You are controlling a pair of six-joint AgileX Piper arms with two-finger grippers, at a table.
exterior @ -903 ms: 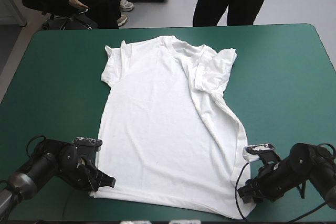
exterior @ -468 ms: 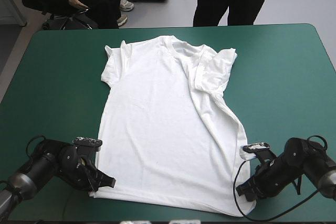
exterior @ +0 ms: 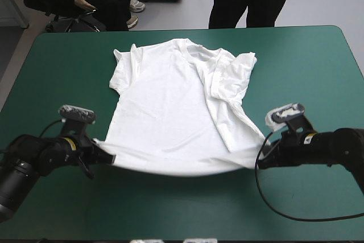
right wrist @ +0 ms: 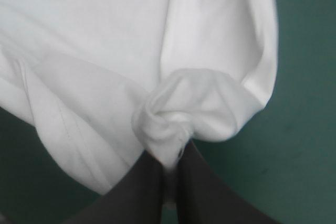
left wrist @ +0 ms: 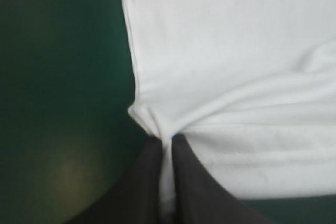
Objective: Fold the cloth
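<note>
Teal-green cover (exterior: 51, 78): spans the whole table; bare along the left edge, the right edge and the near edge.
Left gripper (exterior: 108, 156) (left wrist: 167, 142): hangs over the left half of the table, nearer the near edge than the far one, pointing in toward the middle.
Left claw: its black fingers (left wrist: 147, 182) are pressed almost together, with a thin fold of white cloth pinched between them.
Left hem corner (left wrist: 142, 116): drawn into a small pucker right at those fingertips.
T-shirt (exterior: 176, 106) (left wrist: 236, 51) (right wrist: 94, 35): white, lying lengthwise in the middle of the table, upper part flat on the cover and lower end raised off it.
Collar (exterior: 196, 52): toward the far edge, roughly central.
Left-side sleeve (exterior: 122, 64): rumpled, close against the body of the shirt.
Right-side sleeve (exterior: 236, 75): folded inward, with a long crease running from it down toward the right hem corner.
Hem (exterior: 182, 170): sags in a shallow curve between the two grippers, with a shadow on the cover beneath it.
Right hem corner (right wrist: 178, 114): bunched into a rounded wad at the right fingertips.
Right gripper (exterior: 260, 162) (right wrist: 170, 163): over the right half of the table, level with the other and pointing inward.
Right claw: its black fingers (right wrist: 142, 192) are all but closed, with the wad of white cloth clamped between them.
</note>
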